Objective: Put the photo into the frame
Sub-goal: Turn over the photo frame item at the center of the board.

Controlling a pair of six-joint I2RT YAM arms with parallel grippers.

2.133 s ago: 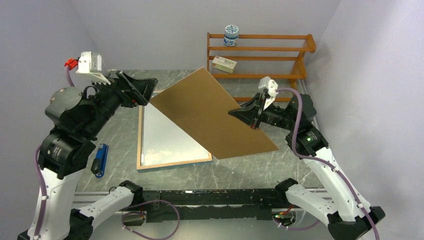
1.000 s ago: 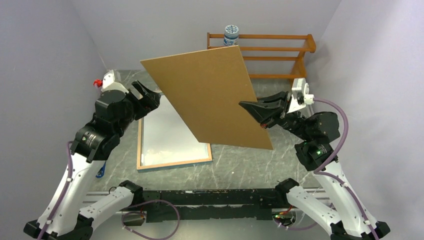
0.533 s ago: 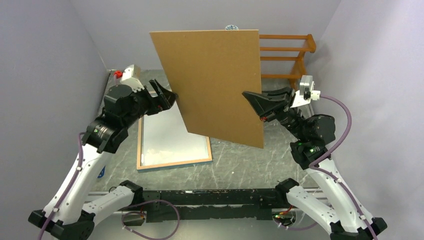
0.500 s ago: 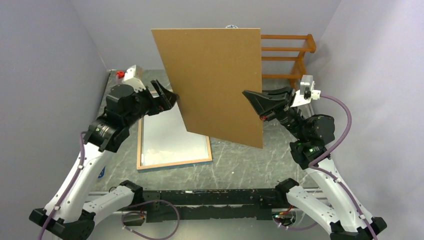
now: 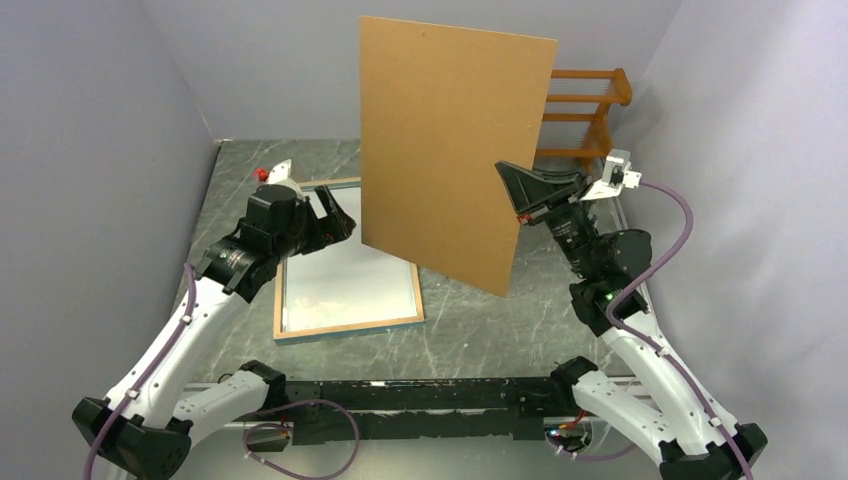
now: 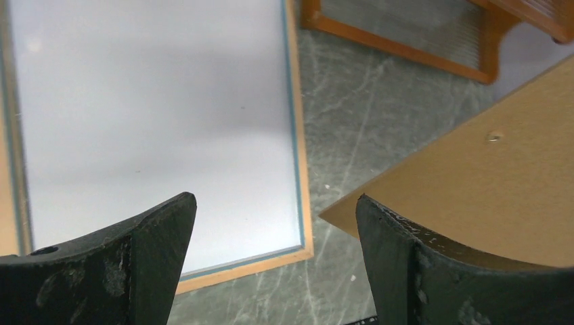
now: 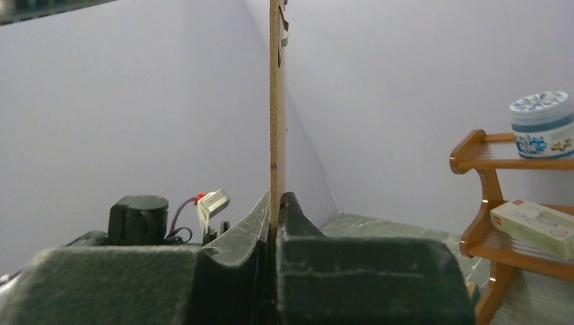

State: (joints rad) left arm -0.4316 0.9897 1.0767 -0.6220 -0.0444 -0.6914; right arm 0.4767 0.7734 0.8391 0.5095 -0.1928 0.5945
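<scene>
The frame lies back-up on the table, its light wood rim around a pale white surface; I cannot tell whether that is the photo's white back or the pane. My right gripper is shut on the right edge of a plain brown backing board, held nearly upright above the frame's right side. In the right wrist view the board runs edge-on between the closed right gripper. My left gripper hangs open over the frame's far end, and the left gripper holds nothing.
An orange-brown wooden shelf rack stands at the back right, partly hidden by the board. It carries a round tin and a small box. Grey walls close in on the left, back and right.
The right gripper has swung the board from a low tilt up to nearly vertical and to the right. The left arm has dropped lower over the frame, still open.
</scene>
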